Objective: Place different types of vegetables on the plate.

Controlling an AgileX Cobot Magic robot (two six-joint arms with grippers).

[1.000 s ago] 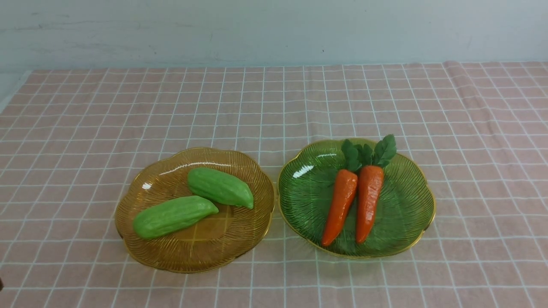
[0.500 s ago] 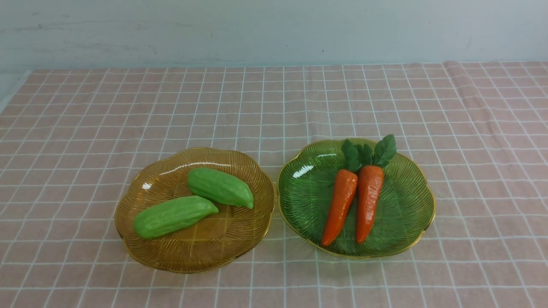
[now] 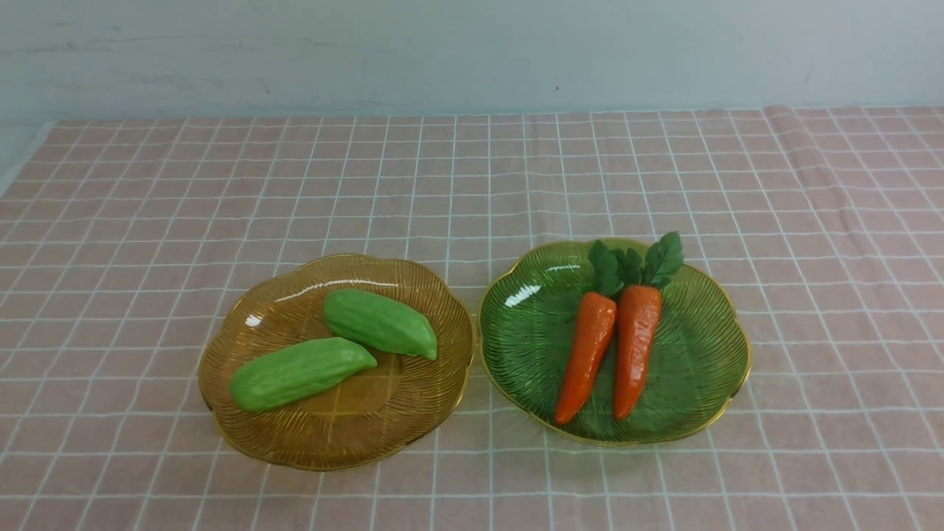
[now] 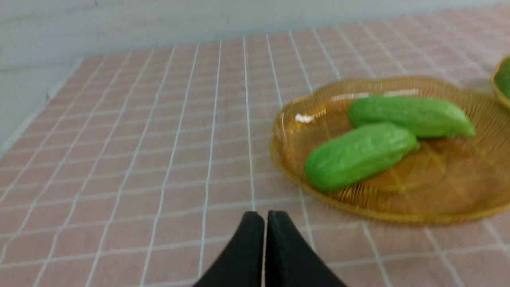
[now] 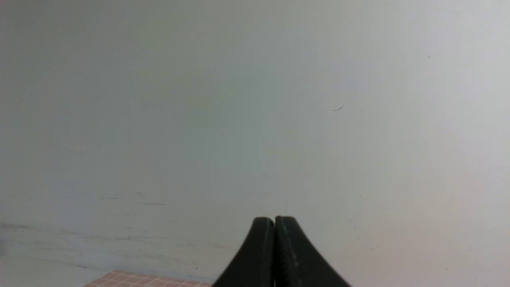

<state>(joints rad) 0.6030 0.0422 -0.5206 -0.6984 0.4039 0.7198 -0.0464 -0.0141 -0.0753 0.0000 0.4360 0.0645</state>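
Left gripper is clenched on nothing, low over the table, with both gourds ahead and off to its right on the amber plate, tips slanting right. So sorted by type, no mixing yet. Carrots on the green plate run near-to-far, leaves away. Right gripper is clenched too, facing the wall.

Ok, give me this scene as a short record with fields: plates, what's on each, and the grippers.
surface: pink checked cloth
amber plate: two green gourds, side by side
green plate: two carrots, side by side
left gripper: jaws shut, empty, short of the amber plate
right gripper: jaws shut, empty, facing the wall
mixing: not yet done
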